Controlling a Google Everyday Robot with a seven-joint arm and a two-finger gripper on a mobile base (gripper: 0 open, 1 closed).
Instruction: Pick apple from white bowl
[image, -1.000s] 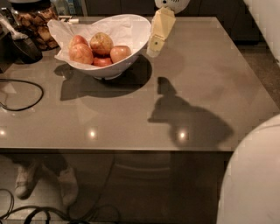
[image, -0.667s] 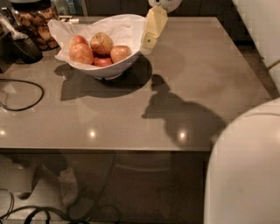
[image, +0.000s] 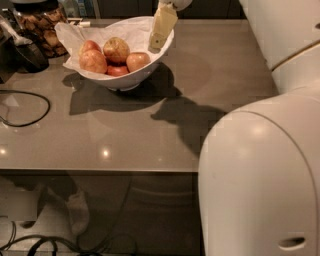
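Note:
The white bowl, lined with crumpled white paper, stands at the back of the grey table. It holds several apples. The pinkish-red apple with an orange blush lies at the bowl's right side. A yellowish-brown speckled apple lies behind it and a small darker red one lies low in the middle. My gripper, cream-coloured, hangs over the bowl's right rim, just right of and above the pinkish-red apple. It holds nothing that I can see.
Two more reddish apples lie at the bowl's left. A jar of brown snacks and a dark object stand at the back left. A black cable loops on the left. My white body fills the right foreground.
My gripper has moved left, from beside the bowl to over its right rim. My white body takes up more of the right foreground. The apples have not moved.

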